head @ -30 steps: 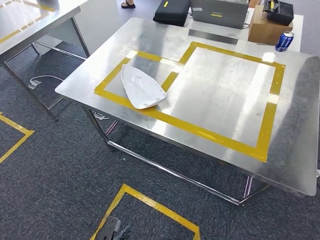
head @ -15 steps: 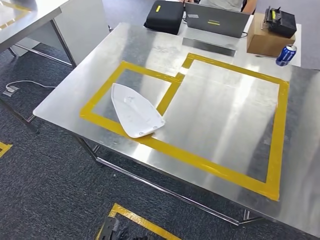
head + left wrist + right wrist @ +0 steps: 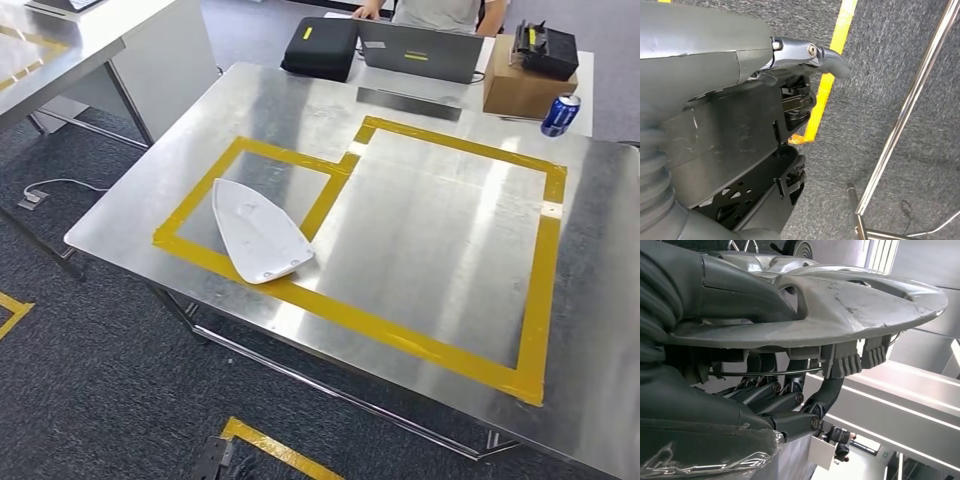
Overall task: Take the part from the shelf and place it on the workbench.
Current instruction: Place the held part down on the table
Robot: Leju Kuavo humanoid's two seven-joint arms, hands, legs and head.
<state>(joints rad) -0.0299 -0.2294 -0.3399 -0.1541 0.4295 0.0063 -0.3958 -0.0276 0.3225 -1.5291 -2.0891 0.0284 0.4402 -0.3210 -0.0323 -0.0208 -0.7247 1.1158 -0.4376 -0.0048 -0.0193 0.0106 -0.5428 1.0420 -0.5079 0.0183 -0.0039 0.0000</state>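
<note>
Fingers of the right hand (image 3: 817, 390) are seen clamped against a silver-grey part (image 3: 836, 315), presumably for carrying to the steel tabletop (image 3: 423, 220), where a white part (image 3: 256, 232) lies at centre left across yellow tape. Whether the left hand (image 3: 791, 95), hanging over carpet, has fingers spread cannot be told.

white part (image 3: 260, 231), yellow tape (image 3: 377, 325), blue can (image 3: 559, 114)
</note>
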